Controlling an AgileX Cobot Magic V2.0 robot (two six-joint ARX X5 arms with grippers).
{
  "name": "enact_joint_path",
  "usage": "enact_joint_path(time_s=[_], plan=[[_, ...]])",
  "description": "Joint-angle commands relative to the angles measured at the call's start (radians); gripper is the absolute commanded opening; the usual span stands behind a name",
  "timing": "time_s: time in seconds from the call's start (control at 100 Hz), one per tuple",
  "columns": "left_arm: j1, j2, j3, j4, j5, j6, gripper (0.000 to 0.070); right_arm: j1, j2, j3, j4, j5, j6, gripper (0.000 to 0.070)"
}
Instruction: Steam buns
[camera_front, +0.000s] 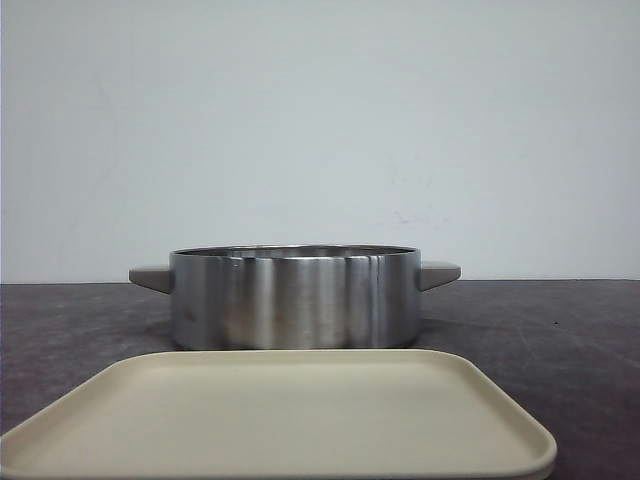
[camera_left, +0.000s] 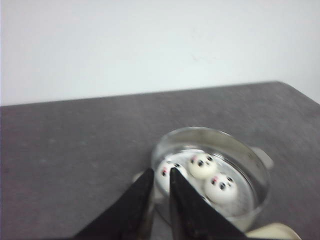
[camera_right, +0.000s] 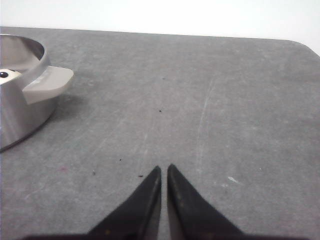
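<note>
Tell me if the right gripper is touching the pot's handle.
Apart. The right wrist view shows the right gripper with a wide stretch of bare table between it and the pot's handle.

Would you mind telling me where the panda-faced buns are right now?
The buns sit inside the steel pot, seen from the left wrist view. Three show there; in the front view the pot wall hides them behind the beige tray.

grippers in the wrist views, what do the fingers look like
Both the left gripper and right gripper have matte black fingers that taper to narrow pointed tips. No cables, markings or arm links show in these views, and neither arm appears in the front view.
</note>
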Motion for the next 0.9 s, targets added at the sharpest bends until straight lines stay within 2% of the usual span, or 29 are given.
enact_joint_path(time_s=[0.0, 0.11, 0.28, 0.53, 0.65, 0.75, 0.89], plan=[[0.029, -0.021, -0.017, 0.012, 0.018, 0.012, 0.0016, 0.000, -0.001, -0.006, 0.009, 0.000, -0.005, 0.0014], [0.116, -0.085, -0.103, 0.046, 0.028, 0.016, 0.0016, 0.000, -0.001, -0.006, 0.009, 0.000, -0.005, 0.0014], [0.280, -0.232, -0.323, 0.180, 0.032, 0.031, 0.0016, 0.000, -0.001, -0.006, 0.009, 0.000, -0.005, 0.0014], [0.470, -0.421, -0.647, 0.330, 0.125, 0.046, 0.0016, 0.000, -0.001, -0.006, 0.009, 0.000, -0.005, 0.0015], [0.510, -0.451, -0.758, 0.409, 0.175, 0.046, 0.0016, 0.000, -0.001, -0.006, 0.009, 0.000, -0.005, 0.0014], [0.523, -0.461, -0.835, 0.480, 0.178, 0.048, 0.0016, 0.000, -0.001, -0.006, 0.009, 0.000, -0.005, 0.0014], [0.537, -0.482, -0.896, 0.519, 0.177, 0.104, 0.0016, 0.000, -0.001, -0.006, 0.009, 0.000, -0.005, 0.0014]])
